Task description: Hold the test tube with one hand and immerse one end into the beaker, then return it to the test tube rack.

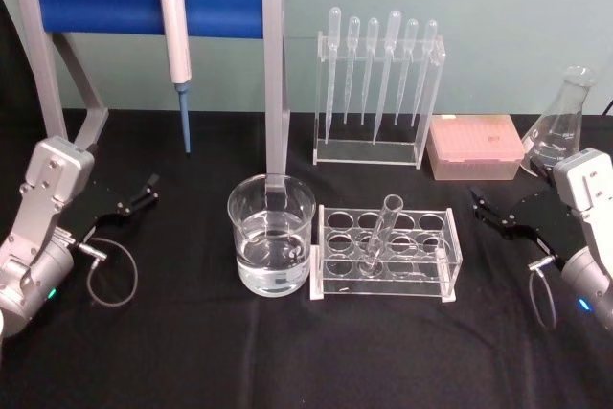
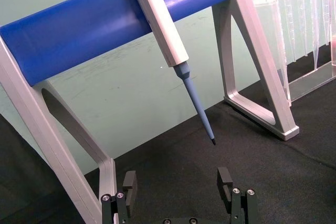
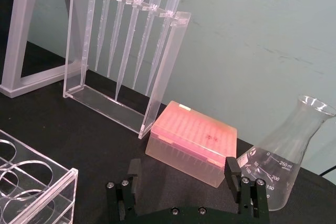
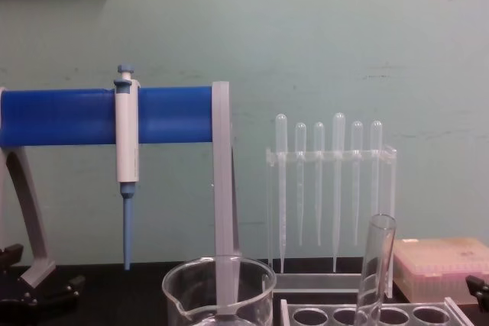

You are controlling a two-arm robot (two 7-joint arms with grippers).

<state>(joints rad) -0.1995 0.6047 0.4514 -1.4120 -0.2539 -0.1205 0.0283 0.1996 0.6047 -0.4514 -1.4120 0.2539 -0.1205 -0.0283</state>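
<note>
Head above, chest low; shared beaker [image 1: 271,256]

Your chest view's bottom edge cuts off the test tube [image 4: 373,272] and beaker [image 4: 252,295], left of the right gripper [image 1: 490,213].

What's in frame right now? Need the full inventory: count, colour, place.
test tube: 1, clear glass, standing tilted in the rack
beaker: 1, clear glass, part-filled with clear liquid, just left of the rack
rack: 1, clear plastic, table centre
pipettes: 6, translucent, hanging in the clear stand behind the rack
pipettor: 1, white and blue, hung on the blue bar stand, back left
tip box: 1, pink, back right
conical flask: 1, clear glass, far right beside the tip box
table: 1, black, under everything
left gripper: 1, black, open, empty, left side
right gripper: 1, black, open, empty, right side
</note>
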